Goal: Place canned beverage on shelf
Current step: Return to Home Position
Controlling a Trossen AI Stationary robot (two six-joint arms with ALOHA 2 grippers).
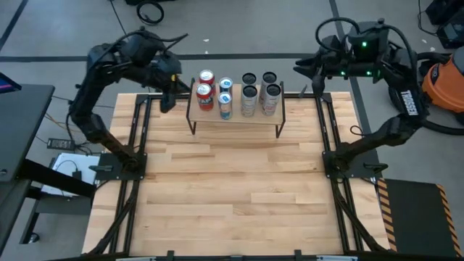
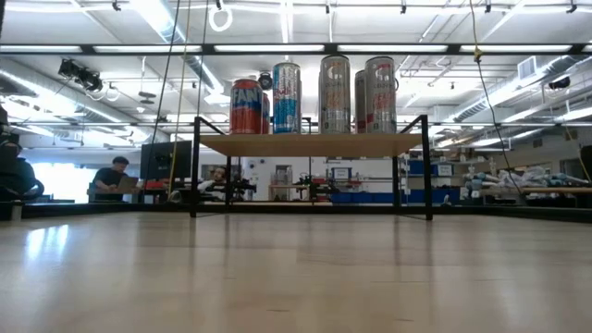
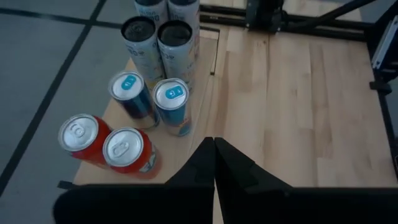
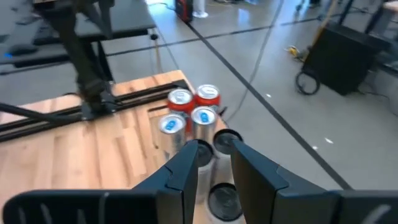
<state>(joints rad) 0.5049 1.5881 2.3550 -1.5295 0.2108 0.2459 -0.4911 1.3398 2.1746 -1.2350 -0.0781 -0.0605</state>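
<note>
Wide open across the table in front; blocked on the shelf top by cans (packed two rows deep).

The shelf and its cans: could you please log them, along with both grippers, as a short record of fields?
shelf: far centre of the table, standing level
red cans: two, upright at the shelf's left end
blue cans: two, upright next to the red ones
dark-topped pale cans: four, upright on the right half
left gripper: shut, empty, off the shelf's left end
right gripper: mostly shut, empty, near the shelf's right end
</note>
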